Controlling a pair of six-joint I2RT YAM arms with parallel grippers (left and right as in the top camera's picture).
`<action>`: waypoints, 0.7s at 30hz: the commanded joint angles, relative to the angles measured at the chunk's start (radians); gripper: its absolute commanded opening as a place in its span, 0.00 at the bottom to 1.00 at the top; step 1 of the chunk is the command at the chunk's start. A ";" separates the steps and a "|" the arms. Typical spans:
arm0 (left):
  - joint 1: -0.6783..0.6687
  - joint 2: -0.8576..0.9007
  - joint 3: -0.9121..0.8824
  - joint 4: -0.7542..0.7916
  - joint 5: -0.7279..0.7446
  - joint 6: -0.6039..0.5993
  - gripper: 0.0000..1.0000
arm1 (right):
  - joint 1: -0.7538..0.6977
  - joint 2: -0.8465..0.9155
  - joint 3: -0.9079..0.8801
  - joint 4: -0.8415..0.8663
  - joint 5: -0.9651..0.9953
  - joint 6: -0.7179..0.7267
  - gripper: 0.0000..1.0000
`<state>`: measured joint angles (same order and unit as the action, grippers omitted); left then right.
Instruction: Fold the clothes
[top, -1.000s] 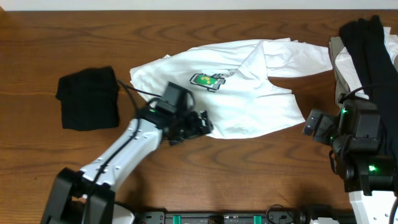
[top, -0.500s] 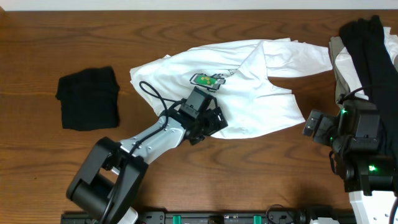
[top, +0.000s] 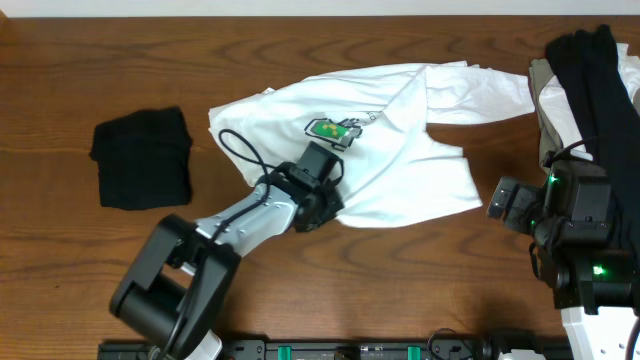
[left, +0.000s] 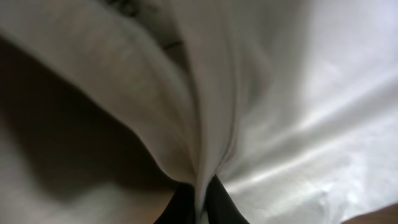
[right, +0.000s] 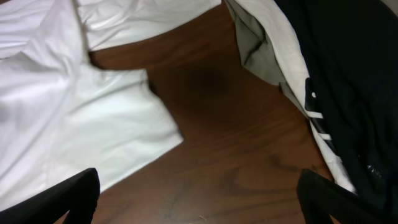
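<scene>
The white T-shirt with a green-and-yellow chest print lies spread across the middle of the table. My left gripper sits at the shirt's lower left hem. In the left wrist view a ridge of white fabric is pinched between the dark fingertips, so that gripper is shut on the shirt. My right gripper hovers just right of the shirt's lower corner. Its fingers stand wide apart over bare wood, so the right gripper is open and holds nothing.
A folded black garment lies at the left. At the far right is a heap of black and beige clothes, seen also in the right wrist view as black cloth over beige.
My left gripper slid onto the shirt's lower hem and shut on a fold of it. The right arm has not moved.
</scene>
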<state>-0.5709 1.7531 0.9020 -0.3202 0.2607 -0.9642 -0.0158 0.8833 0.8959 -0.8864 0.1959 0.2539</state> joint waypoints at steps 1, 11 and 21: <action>0.067 -0.056 -0.019 -0.136 -0.046 0.122 0.06 | -0.005 0.002 0.009 -0.001 0.011 -0.012 0.99; 0.430 -0.347 -0.019 -0.563 -0.322 0.304 0.12 | -0.005 0.103 0.009 0.000 -0.029 -0.011 0.99; 0.530 -0.405 -0.019 -0.620 0.047 0.389 0.69 | -0.005 0.202 0.009 0.004 -0.043 0.003 0.99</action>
<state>-0.0204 1.3537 0.8886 -0.9112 0.1810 -0.6189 -0.0158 1.0763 0.8959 -0.8845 0.1574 0.2546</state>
